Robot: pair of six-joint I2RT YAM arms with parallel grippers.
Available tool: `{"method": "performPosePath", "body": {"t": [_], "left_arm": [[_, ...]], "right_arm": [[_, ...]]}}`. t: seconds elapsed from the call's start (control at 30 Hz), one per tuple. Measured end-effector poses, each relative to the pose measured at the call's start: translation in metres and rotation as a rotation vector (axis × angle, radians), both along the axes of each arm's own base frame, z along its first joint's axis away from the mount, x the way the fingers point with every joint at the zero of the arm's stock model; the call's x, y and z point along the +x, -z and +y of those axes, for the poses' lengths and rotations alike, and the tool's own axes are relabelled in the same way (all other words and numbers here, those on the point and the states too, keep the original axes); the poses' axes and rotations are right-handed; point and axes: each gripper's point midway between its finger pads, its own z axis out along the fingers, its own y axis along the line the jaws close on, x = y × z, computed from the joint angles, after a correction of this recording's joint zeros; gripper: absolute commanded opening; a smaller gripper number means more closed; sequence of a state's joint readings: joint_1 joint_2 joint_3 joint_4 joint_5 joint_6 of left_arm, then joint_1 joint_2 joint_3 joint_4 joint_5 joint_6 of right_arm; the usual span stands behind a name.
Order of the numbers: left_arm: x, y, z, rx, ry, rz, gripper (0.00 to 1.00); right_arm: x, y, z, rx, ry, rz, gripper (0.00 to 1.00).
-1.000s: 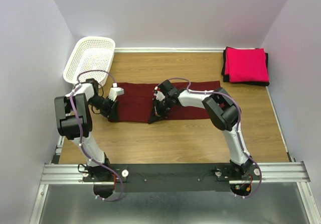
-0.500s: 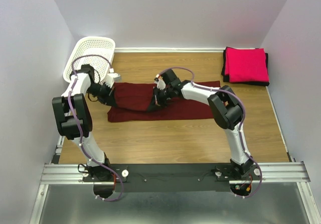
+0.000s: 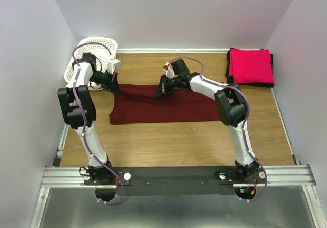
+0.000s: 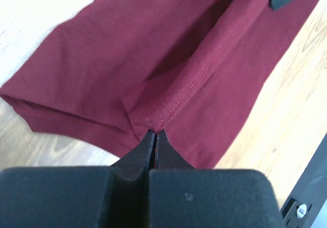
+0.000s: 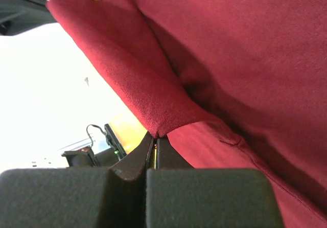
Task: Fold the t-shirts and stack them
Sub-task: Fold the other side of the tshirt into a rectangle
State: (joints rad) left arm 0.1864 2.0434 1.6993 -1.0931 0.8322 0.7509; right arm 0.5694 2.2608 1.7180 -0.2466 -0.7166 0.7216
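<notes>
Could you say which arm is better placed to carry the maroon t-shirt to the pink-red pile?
Likely right: the right tool pinches the dark maroon cloth t-shirt centrally, nearer the bright pink-red t-shirt far right; the left tool grips beside the white mesh basket.

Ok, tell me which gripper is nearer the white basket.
Left. The left gripper is right beside the white basket; the right gripper is farther right, holding the maroon t-shirt.

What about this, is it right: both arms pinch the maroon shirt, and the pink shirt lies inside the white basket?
No: the top view shows the pink shirt on a black one at the far right, not in the basket. The left fingers and right fingers do pinch the maroon shirt.
</notes>
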Motion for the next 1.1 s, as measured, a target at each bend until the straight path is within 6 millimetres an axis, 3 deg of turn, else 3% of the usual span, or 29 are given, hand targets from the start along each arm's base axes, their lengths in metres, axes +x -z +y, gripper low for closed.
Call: {"method": "performPosePath", "body": {"t": [0.23,0.4,0.63,0.8,1.1], "left_arm": [[0.015,0.006,-0.003,-0.020,-0.041,0.015,0.00],[0.032,0.002,-0.010,-0.021,-0.044,-0.016,0.00],[0.036,0.002,-0.019,-0.022,-0.030,-0.021,0.00],[0.025,0.015,-0.019,-0.019,-0.025,0.014,0.00],[-0.010,0.043,-0.013,0.013,-0.019,0.126,0.00]], "right_arm": [[0.003,0.025,0.000,-0.020,-0.004,0.030,0.00],[0.018,0.023,-0.007,-0.012,0.017,0.017,0.01],[0.025,0.020,-0.013,-0.003,0.029,0.017,0.00],[0.014,0.027,-0.015,0.000,0.015,0.061,0.00],[-0.006,0.045,-0.022,-0.010,0.002,0.154,0.01]]}}
